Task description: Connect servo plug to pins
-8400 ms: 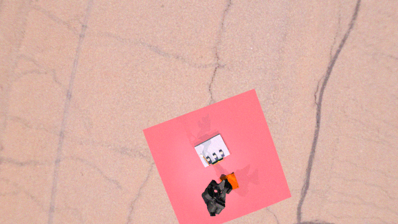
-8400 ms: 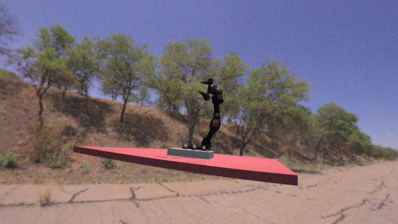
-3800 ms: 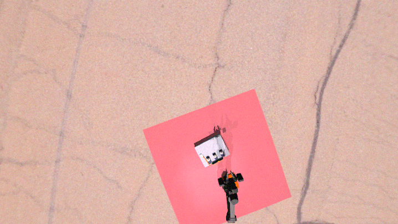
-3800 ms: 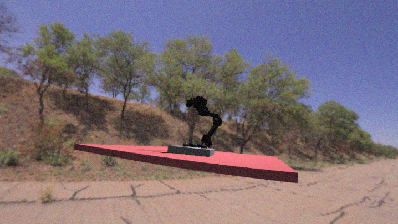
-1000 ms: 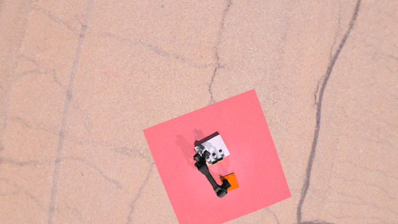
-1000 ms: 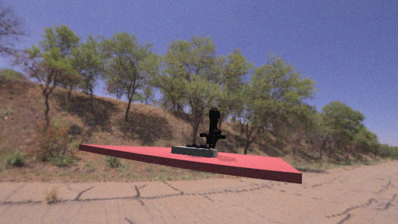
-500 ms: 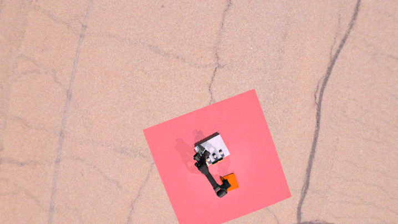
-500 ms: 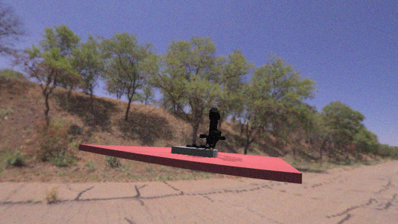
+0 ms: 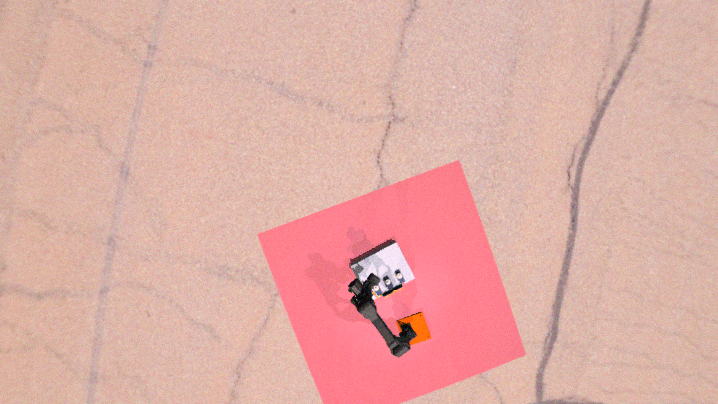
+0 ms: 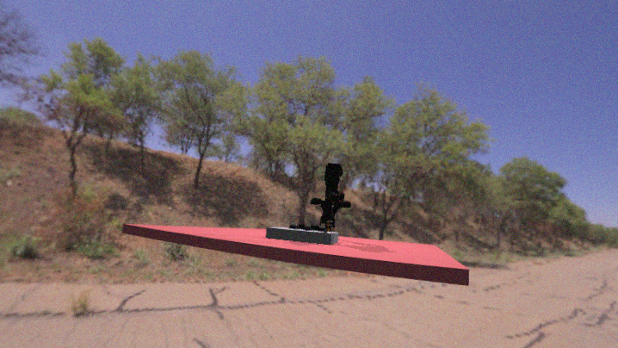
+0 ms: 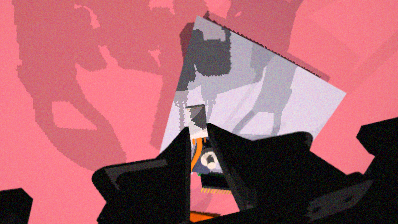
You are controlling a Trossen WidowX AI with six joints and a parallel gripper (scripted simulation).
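My gripper [image 10: 329,225] [image 11: 197,128] is shut on the plug [image 11: 198,131], a small pale block with a dark patch, gripped at the fingertips. In the wrist view it appears over the left part of the holder [image 9: 403,263] [image 10: 298,235] [image 11: 310,107]; its height above it is hard to tell. An orange wire [image 11: 198,149] runs back from the plug between the fingers. A dark servo with a white round horn [image 11: 209,159] sits behind it. The pin row [image 11: 217,190] shows as short golden pins on a black strip. The coloured band, the dot and the plug's holes cannot be made out.
Two more servos with white horns [image 9: 387,281] [image 9: 399,274] sit on the holder, towards its right. An orange square plate [image 9: 421,329] lies by the arm's base. The arm [image 9: 382,328] reaches over the pink table [image 9: 466,301] [image 10: 410,255]. Shadows fall across the holder.
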